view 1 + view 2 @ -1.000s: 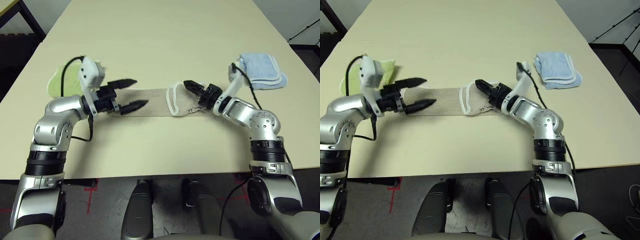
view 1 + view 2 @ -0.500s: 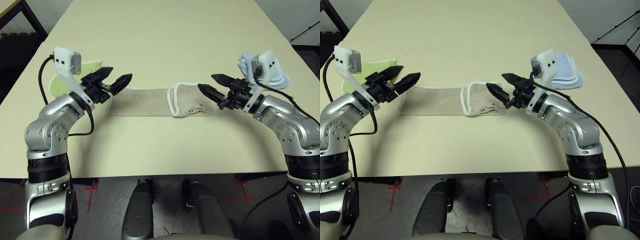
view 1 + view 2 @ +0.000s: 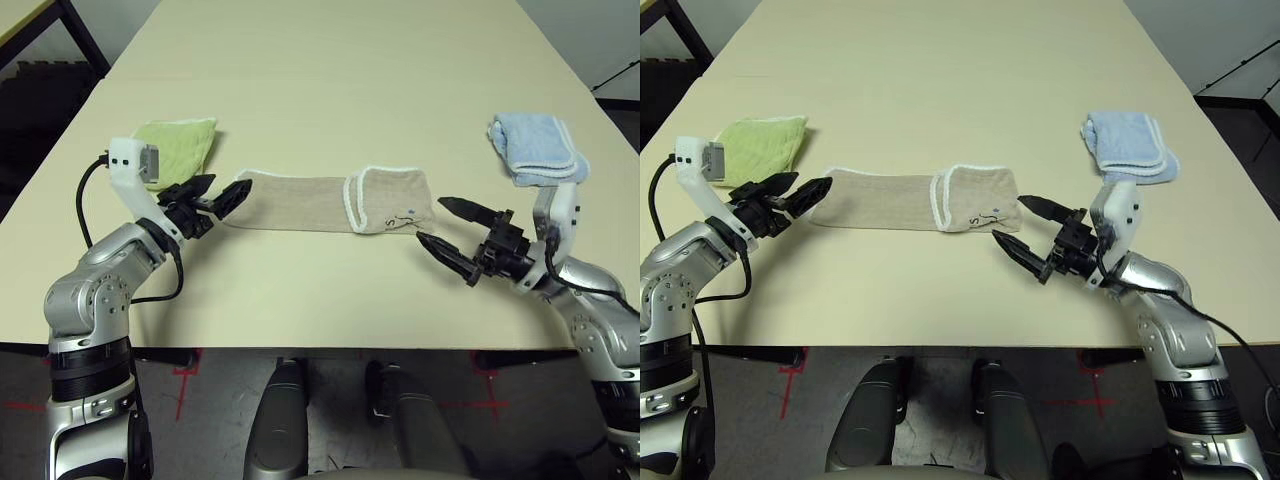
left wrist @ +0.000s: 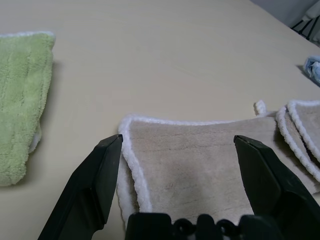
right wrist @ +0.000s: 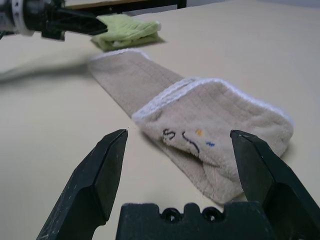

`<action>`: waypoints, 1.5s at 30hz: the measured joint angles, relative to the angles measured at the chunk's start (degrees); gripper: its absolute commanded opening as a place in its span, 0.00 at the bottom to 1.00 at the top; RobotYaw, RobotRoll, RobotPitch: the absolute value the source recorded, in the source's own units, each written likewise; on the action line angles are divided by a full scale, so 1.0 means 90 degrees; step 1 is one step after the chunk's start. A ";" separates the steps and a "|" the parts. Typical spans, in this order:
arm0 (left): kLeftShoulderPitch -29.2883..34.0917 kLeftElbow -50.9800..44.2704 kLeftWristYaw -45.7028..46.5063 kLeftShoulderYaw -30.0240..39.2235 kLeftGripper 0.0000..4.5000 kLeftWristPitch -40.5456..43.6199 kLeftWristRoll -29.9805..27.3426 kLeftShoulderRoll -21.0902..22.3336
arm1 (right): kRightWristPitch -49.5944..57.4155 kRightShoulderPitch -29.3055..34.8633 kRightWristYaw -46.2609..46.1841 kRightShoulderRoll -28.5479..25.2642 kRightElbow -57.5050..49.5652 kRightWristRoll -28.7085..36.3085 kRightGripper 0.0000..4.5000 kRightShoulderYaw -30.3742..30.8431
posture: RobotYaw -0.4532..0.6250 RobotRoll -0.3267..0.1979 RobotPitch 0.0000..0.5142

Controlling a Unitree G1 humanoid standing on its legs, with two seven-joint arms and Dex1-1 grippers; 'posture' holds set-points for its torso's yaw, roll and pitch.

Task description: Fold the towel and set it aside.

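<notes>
The table (image 3: 320, 90) bears the towel (image 3: 300, 203), a long strip lying left to right at frame centre. Left gripper (image 3: 213, 196), spread empty, hovers above its left end; right gripper (image 3: 452, 228), likewise, sits lower right.

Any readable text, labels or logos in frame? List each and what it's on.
No readable text in any view.
Beige towel: dark embroidered squiggle with a yellow and a blue dot beside it; could be a letter "S", but it can't be read as a word.
</notes>
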 measured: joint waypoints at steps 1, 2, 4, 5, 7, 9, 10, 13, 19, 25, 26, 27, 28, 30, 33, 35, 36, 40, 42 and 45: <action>0.0009 -0.0015 0.0040 0.0000 1.00 0.0054 0.0000 0.0008 | -0.0092 -0.0020 0.0044 0.0005 0.0085 -0.0035 0.99 0.0002 | 0.62 0.62 0.33; 0.0033 -0.0045 0.0112 0.0015 1.00 0.0139 -0.0004 0.0017 | -0.0186 -0.0077 0.0084 0.0011 0.0190 -0.0061 0.99 0.0006 | 0.62 0.62 0.33; 0.0100 -0.0199 0.0278 0.0114 1.00 0.0394 -0.0100 0.0017 | -0.0331 -0.0176 0.0143 0.0012 0.0359 -0.0121 0.99 0.0006 | 0.65 0.62 0.34; 0.0150 -0.0331 0.0405 0.0244 1.00 0.0613 -0.0221 0.0015 | -0.0426 -0.0243 0.0191 0.0010 0.0489 -0.0164 0.99 0.0006 | 0.65 0.62 0.34; 0.0220 -0.0581 0.0656 0.0511 1.00 0.1036 -0.0469 -0.0015 | -0.0549 -0.0337 0.0258 0.0007 0.0692 -0.0214 0.99 0.0005 | 0.65 0.62 0.34; 0.0226 -0.0819 0.0938 0.0740 1.00 0.1479 -0.0767 -0.0121 | -0.0603 -0.0412 0.0302 0.0004 0.0850 -0.0237 0.99 0.0004 | 0.65 0.62 0.34; 0.0223 -0.0955 0.1134 0.0899 1.00 0.1770 -0.0968 -0.0213 | -0.0622 -0.0472 0.0331 0.0003 0.0931 -0.0241 0.99 0.0003 | 0.67 0.62 0.35; 0.0157 -0.1023 0.1608 0.1285 1.00 0.2611 -0.1462 -0.0328 | -0.0682 -0.0590 0.0393 -0.0001 0.1039 -0.0246 0.99 0.0002 | 0.68 0.62 0.35; -0.0638 -0.0811 0.2494 0.2477 1.00 0.4887 -0.1785 -0.0963 | -0.0685 -0.0621 0.0471 -0.0080 0.1050 -0.0239 0.99 -0.0030 | 0.67 0.62 0.36; -0.1240 -0.0365 0.3608 0.3142 1.00 0.5256 -0.2020 -0.1670 | -0.0610 -0.0609 0.0496 -0.0211 0.0980 -0.0218 0.99 -0.0074 | 0.66 0.62 0.37; -0.1319 -0.0271 0.3740 0.3184 1.00 0.5256 -0.2030 -0.1705 | -0.0589 -0.0601 0.0493 -0.0229 0.0969 -0.0216 0.99 -0.0076 | 0.65 0.62 0.38; -0.1401 -0.0158 0.3938 0.3225 1.00 0.5256 -0.2029 -0.1746 | -0.0563 -0.0579 0.0482 -0.0244 0.0929 -0.0213 0.99 -0.0085 | 0.65 0.62 0.38; -0.1480 -0.0107 0.4062 0.3242 1.00 0.5256 -0.2034 -0.1772 | -0.0545 -0.0558 0.0473 -0.0250 0.0893 -0.0207 0.99 -0.0089 | 0.64 0.62 0.38; -0.1687 0.0098 0.4329 0.3277 1.00 0.5257 -0.2030 -0.1799 | -0.0503 -0.0533 0.0421 -0.0254 0.0816 -0.0191 0.99 -0.0098 | 0.63 0.62 0.38; -0.1899 0.0305 0.4611 0.3319 1.00 0.5255 -0.2029 -0.1900 | -0.0442 -0.0503 0.0348 -0.0266 0.0724 -0.0166 0.99 -0.0122 | 0.62 0.62 0.38; -0.1982 0.0350 0.4731 0.3320 1.00 0.5253 -0.2030 -0.1977 | -0.0414 -0.0483 0.0298 -0.0279 0.0705 -0.0165 0.99 -0.0129 | 0.61 0.62 0.39; -0.2023 0.0402 0.4772 0.3315 1.00 0.5251 -0.2030 -0.2004 | -0.0395 -0.0483 0.0269 -0.0281 0.0693 -0.0165 0.99 -0.0130 | 0.61 0.62 0.39; -0.2078 0.0548 0.4860 0.3260 1.00 0.5213 -0.2054 -0.2029 | -0.0332 -0.0487 0.0179 -0.0306 0.0612 -0.0163 0.99 -0.0145 | 0.60 0.62 0.39; -0.2077 0.0552 0.4923 0.3250 1.00 0.5206 -0.2157 -0.2082 | -0.0315 -0.0486 0.0159 -0.0317 0.0596 -0.0164 0.99 -0.0197 | 0.60 0.62 0.39; -0.2035 0.0551 0.5009 0.3149 1.00 0.5205 -0.2378 -0.2171 | -0.0292 -0.0487 0.0124 -0.0394 0.0561 -0.0163 0.99 -0.0304 | 0.60 0.62 0.39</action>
